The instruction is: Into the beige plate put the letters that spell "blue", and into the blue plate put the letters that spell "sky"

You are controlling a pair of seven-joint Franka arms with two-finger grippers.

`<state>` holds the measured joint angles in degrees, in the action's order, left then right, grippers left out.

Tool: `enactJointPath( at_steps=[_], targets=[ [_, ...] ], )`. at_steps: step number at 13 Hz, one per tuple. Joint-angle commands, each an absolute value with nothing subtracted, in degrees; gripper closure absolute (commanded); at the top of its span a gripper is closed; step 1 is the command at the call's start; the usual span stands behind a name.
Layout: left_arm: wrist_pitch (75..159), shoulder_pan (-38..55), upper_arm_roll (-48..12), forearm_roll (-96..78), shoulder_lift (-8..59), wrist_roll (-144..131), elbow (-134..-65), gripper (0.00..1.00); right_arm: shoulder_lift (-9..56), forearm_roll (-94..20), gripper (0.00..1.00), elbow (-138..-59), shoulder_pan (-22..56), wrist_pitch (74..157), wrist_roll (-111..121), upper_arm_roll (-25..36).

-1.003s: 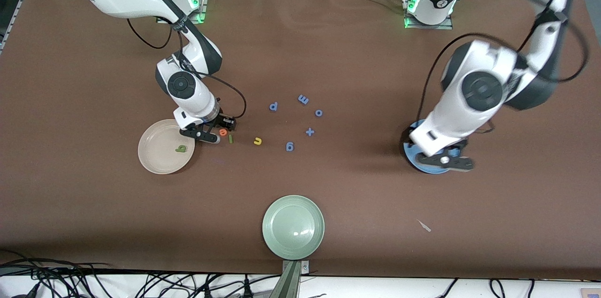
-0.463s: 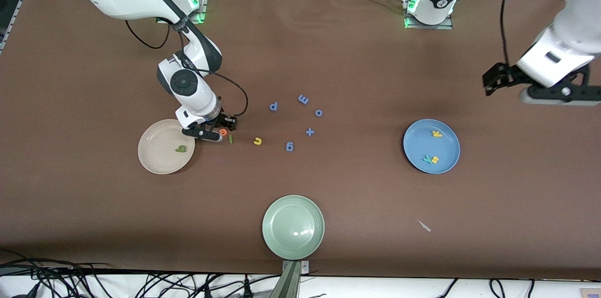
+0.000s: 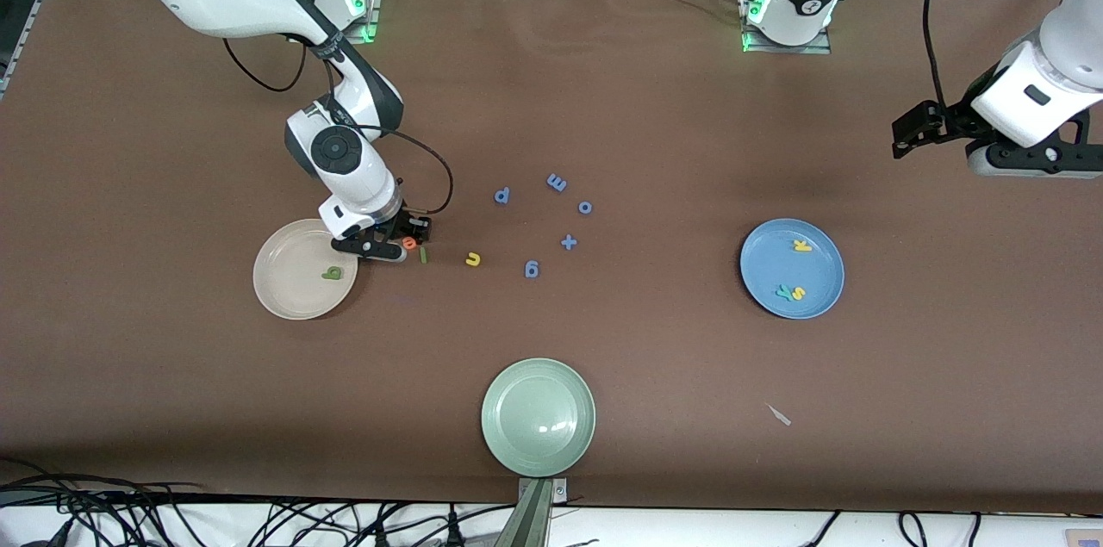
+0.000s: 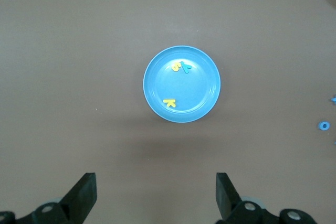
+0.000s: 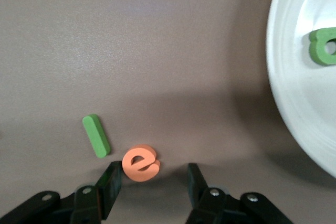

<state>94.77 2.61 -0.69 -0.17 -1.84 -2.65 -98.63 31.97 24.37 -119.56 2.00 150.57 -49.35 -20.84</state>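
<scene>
Your right gripper (image 5: 151, 182) is down at the orange e (image 5: 140, 163), fingers apart on either side of it — not yet clamped. The e sits just beside the beige plate (image 3: 284, 289), with the light green l (image 3: 423, 254) and yellow u (image 3: 472, 259) farther from that plate; the dark green b (image 3: 332, 274) lies in it. Your left gripper (image 4: 155, 195) waits, released, up high; the s (image 4: 176, 67), k (image 4: 169, 102) and y (image 4: 185, 67) lie in the blue plate (image 4: 207, 85).

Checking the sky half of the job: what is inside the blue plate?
The blue plate holds three letters: yellow k, yellow s and teal y, s and y close together. Nothing covers the plate; what is under it cannot be seen.
</scene>
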Motion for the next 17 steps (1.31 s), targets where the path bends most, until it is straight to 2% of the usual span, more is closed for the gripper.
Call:
enactJointPath(
  at_steps=[1, 7, 11, 15, 17],
  targets=[
    [95.4, 1.9, 0.3, -2.8, -4.3, -1.6, -99.8, 0.0, 33.1, 26.1, 0.52, -119.6, 1.7, 152.0, -49.6, -20.1],
    [92.9, -0.4, 0.2, -2.1, -3.8, -1.9, -96.9, 0.0, 32.9, 26.1, 0.79, -119.6, 1.7, 151.7, -49.2, -20.0],
    [91.4, -0.5, -0.1, -2.0, -3.7, -1.8, -96.5, 0.0, 31.0, 26.0, 0.8, -118.0, 1.6, 149.9, -46.6, -18.7],
    [91.1, -0.6, 0.1, -1.9, -3.0, -1.8, -95.8, 0.0, 28.6, 24.7, 0.8, -112.1, 1.2, 137.4, -33.4, -15.8],
    [91.0, -0.6, -0.3, -1.9, -2.6, -1.8, -95.6, 0.0, 27.6, 18.2, 0.79, -110.0, 1.1, 134.5, -24.7, -13.5]
  ],
)
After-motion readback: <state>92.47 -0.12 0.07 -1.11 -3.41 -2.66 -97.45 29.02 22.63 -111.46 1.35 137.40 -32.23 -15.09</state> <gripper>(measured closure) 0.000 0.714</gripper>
